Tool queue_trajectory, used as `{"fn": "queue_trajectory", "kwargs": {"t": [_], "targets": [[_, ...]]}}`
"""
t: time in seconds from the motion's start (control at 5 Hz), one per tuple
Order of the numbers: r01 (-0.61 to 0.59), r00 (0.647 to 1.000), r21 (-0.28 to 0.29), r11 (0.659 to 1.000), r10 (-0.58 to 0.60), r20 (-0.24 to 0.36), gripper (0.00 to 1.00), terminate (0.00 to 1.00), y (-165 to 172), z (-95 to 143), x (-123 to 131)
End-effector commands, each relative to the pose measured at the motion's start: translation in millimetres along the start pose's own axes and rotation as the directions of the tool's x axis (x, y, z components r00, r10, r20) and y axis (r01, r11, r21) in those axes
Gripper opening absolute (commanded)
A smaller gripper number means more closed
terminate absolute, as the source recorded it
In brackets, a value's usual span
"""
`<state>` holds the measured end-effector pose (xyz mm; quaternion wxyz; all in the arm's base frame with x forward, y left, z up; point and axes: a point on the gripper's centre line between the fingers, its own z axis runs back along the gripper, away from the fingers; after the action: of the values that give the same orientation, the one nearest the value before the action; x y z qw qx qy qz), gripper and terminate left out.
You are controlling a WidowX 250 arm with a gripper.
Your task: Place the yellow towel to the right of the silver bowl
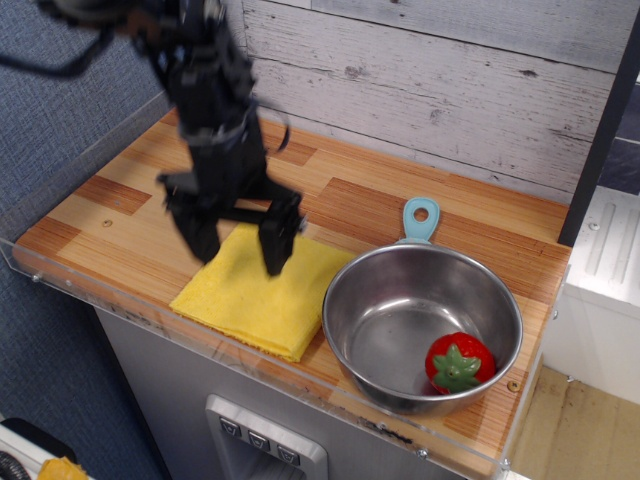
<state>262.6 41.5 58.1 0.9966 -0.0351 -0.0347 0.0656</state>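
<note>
The yellow towel (pixel 262 295) lies flat on the wooden counter, just left of the silver bowl (pixel 420 325) and near the front edge. The bowl is a shiny steel pot with a light-blue handle (pixel 420 219) pointing to the back. A red strawberry toy (pixel 459 362) sits inside it. My black gripper (pixel 240 250) hangs just above the towel's back edge, jaws open and empty, blurred by motion.
A clear acrylic rim (pixel 250 355) runs along the counter's front and left edges. A whitewashed plank wall (pixel 450 80) stands behind. Bare wood (pixel 535 255) shows right of the bowl, up to a dark post.
</note>
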Motion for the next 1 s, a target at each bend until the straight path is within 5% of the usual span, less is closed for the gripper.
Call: {"fn": "queue_trajectory", "kwargs": {"t": [0.0,0.4,0.8], "targets": [[-0.01,0.993,0.02,1.0,0.008,0.114,1.0,0.0,-12,74,17],[-0.033,0.991,0.007,0.999,0.032,0.127,1.0,0.0,-28,110,21],[0.123,0.982,0.019,0.992,-0.125,0.145,1.0,0.0,-28,122,33]]}}
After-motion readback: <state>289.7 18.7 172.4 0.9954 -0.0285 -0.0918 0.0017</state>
